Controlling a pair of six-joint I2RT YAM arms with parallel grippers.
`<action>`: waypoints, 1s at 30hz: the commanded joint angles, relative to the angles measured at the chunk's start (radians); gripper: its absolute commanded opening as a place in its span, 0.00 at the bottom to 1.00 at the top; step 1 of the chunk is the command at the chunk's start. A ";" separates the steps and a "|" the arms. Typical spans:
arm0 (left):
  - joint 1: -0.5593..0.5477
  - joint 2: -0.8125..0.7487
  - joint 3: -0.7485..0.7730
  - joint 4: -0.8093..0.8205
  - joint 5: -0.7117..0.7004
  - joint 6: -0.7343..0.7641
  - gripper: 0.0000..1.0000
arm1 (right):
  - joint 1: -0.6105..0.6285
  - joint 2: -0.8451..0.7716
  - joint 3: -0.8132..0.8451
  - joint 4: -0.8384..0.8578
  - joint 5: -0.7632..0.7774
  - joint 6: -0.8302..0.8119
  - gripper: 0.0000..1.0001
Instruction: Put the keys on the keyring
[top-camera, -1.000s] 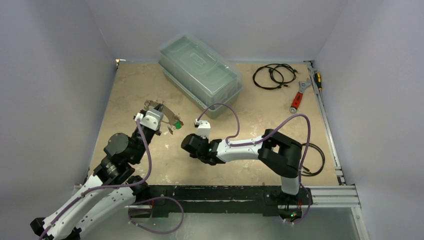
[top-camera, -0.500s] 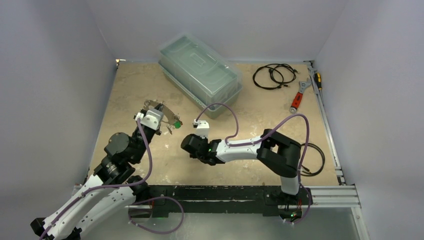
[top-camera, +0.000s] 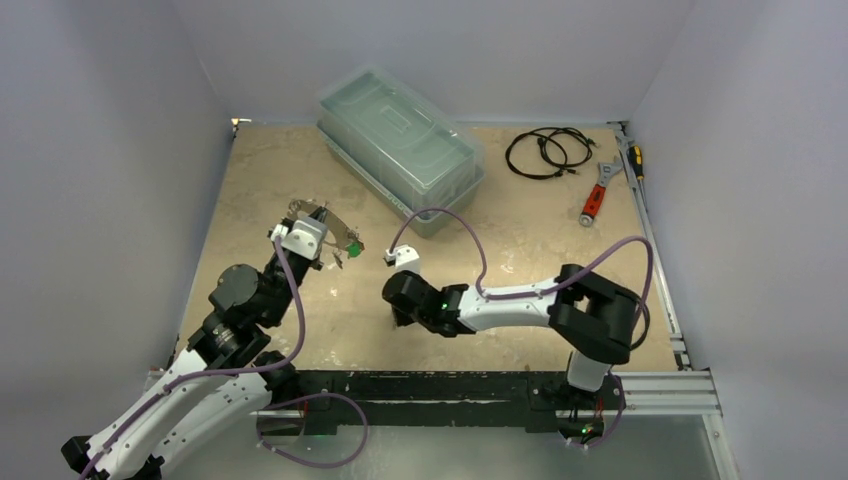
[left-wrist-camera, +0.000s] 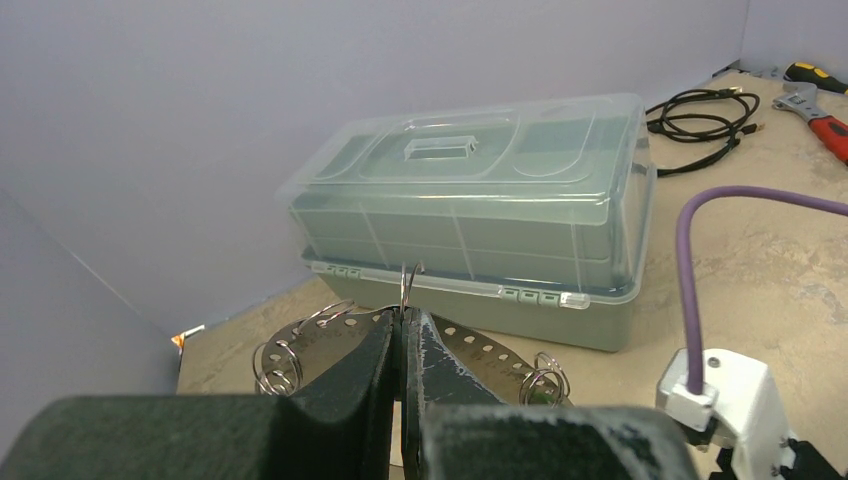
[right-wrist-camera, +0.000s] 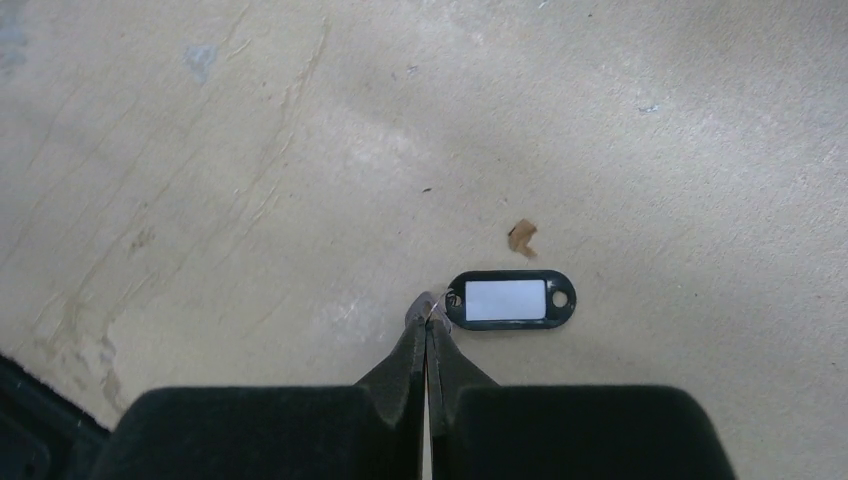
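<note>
1. on the scuffed beige table (top-camera: 520, 230) lies a black tag (right-wrist-camera: 510, 299), its wire loop pinched between the tips of the closed right gripper (right-wrist-camera: 428, 318).
2. the left gripper (left-wrist-camera: 403, 322) clamps tight on the keyring (left-wrist-camera: 318, 345), held aloft.
3. the loop may slip out on lifting, since only the fingertips grip it.
4. the keyring is thin, flat, holed silver metal; the tag is smooth plastic.

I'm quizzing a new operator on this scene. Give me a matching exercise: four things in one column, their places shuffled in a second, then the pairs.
Things
1. keyring
2. black key tag
3. red-handled wrench
4. coiled black cable

Places
A. by the right edge of the table
B. lying flat at the tips of the right gripper
C. far side, just right of the clear box
D. clamped in the left gripper

Pairs: 1-D, 2-B, 3-A, 4-C
</note>
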 joint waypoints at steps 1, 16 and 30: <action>0.008 0.002 0.008 0.068 0.015 -0.014 0.00 | 0.002 -0.106 -0.077 0.101 -0.117 -0.109 0.00; 0.015 0.009 0.008 0.068 0.024 -0.019 0.00 | 0.002 -0.174 -0.169 0.095 -0.168 -0.153 0.33; 0.021 0.007 0.008 0.068 0.024 -0.019 0.00 | 0.003 -0.197 -0.238 0.217 -0.201 -0.274 0.40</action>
